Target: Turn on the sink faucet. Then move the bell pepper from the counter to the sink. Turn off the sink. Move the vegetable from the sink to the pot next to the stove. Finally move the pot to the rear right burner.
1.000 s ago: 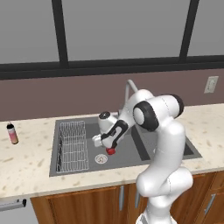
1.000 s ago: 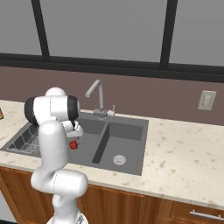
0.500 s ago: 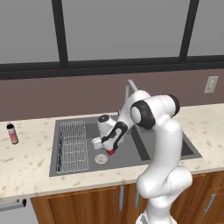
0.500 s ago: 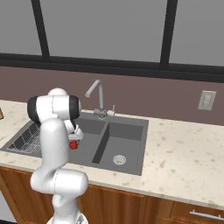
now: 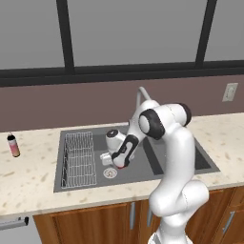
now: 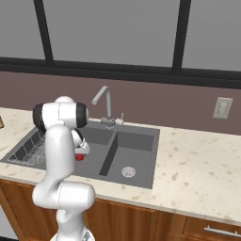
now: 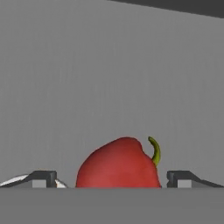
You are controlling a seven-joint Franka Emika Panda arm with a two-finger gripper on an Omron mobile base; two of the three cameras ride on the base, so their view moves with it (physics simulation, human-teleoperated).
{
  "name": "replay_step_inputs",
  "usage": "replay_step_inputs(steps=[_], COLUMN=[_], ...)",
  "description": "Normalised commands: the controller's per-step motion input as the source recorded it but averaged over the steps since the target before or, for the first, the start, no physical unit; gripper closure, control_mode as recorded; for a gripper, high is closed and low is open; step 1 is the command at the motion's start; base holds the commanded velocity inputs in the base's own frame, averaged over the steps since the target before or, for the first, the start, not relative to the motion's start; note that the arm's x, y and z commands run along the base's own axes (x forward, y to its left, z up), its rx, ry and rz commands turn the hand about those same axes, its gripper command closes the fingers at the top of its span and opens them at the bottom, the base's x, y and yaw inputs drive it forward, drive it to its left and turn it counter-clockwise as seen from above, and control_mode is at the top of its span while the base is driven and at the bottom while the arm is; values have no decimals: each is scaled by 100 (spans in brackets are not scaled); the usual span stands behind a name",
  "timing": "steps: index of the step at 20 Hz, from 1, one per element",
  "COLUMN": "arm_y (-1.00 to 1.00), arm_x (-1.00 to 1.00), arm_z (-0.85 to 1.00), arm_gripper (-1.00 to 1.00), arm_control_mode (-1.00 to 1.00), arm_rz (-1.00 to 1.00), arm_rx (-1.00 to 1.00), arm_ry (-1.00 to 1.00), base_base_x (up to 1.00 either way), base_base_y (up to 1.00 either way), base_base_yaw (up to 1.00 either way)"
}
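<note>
The red bell pepper (image 7: 118, 164) with its green stem lies on the dark floor of the sink's left basin. It sits between my two finger tips, with a gap on each side. My gripper (image 7: 111, 178) is open and points down into the sink (image 5: 95, 183). From the left base view the hand (image 5: 116, 162) covers most of the pepper (image 5: 120, 167). The right base view shows a red patch of pepper (image 6: 79, 157) beside the arm. The sink faucet (image 6: 107, 101) stands behind the basins, and my arm partly hides it (image 5: 139, 95) in the left base view.
A wire rack (image 5: 78, 157) fills the left part of the left basin, with a round drain (image 5: 110, 173) near my hand. The right basin (image 6: 136, 155) has its own drain (image 6: 128, 172). A pink bottle (image 5: 13, 145) stands on the counter at the far left.
The hand has sunk a little lower into the left basin, closer over the pepper. Its jaws have stayed open.
</note>
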Motion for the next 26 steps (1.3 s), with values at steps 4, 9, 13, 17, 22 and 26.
replay_step_inputs(steps=[4,9,13,17,22,26], arm_y=[0,0,0,0,0,0], arm_x=[13,7,0,-1,-8,-20], arm_z=[-25,-24,-29,-34,-31,-9], arm_gripper=[-100,-100,-100,100,100,100], arm_control_mode=[-100,-100,-100,-100,-100,-100], arm_rz=[-2,-1,0,0,0,-2], arm_rx=[0,0,0,0,0,0], arm_ry=[0,0,0,0,0,-1], base_base_x=[0,0,0,0,0,0], base_base_y=[0,0,0,0,0,0], base_base_yaw=[0,0,0,0,0,0])
